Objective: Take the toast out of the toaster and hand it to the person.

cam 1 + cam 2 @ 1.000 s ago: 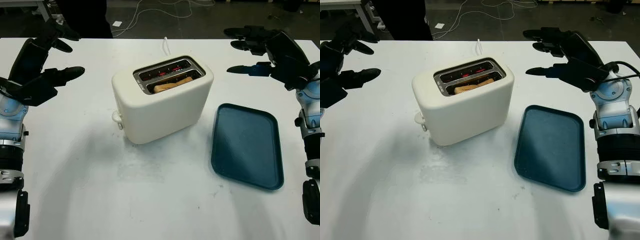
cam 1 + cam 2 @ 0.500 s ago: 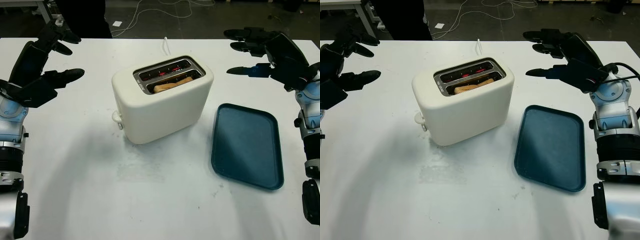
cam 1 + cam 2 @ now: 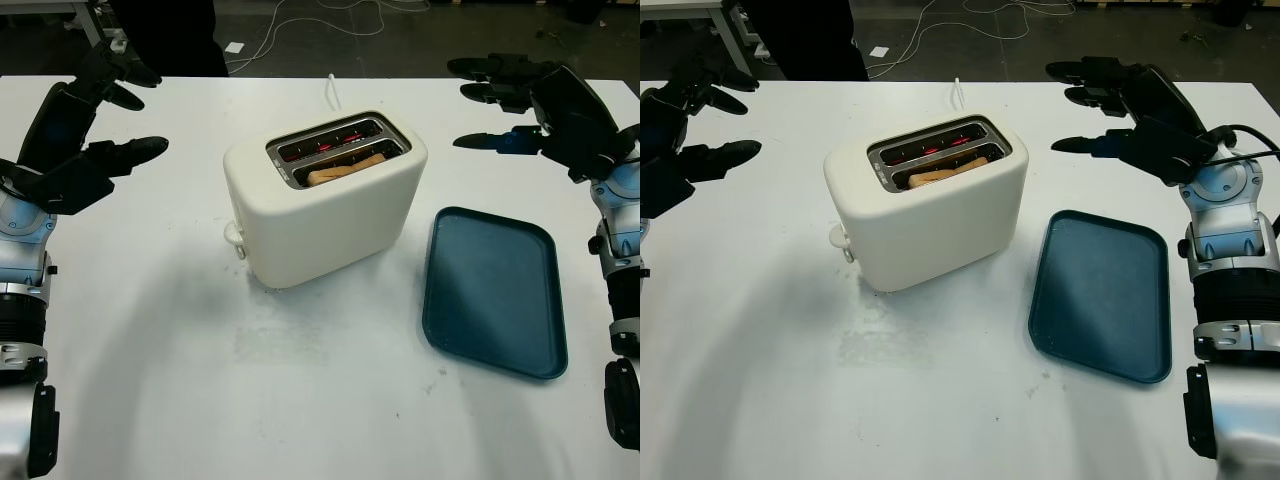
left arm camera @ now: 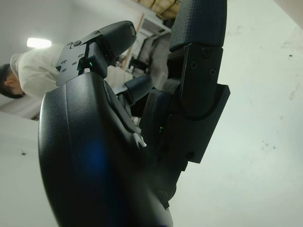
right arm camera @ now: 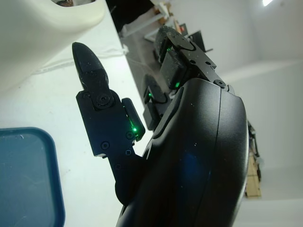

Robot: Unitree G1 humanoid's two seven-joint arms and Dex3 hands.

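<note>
A cream two-slot toaster (image 3: pixel 325 205) stands in the middle of the white table. A slice of toast (image 3: pixel 346 167) sits low in its nearer slot; the far slot glows red inside. My left hand (image 3: pixel 110 112) hangs open above the table's far left, well away from the toaster. Over the far right, my right hand (image 3: pixel 495 100) is open too, raised to the right of the toaster and beyond the tray. Neither hand touches anything. A person in a light top (image 4: pixel 33 73) appears in the left wrist view.
A dark blue tray (image 3: pixel 493 290) lies flat to the right of the toaster. A white cord (image 3: pixel 331 90) runs from behind the toaster off the far edge. Cables lie on the dark floor beyond the table. Bare table stretches in front of the toaster.
</note>
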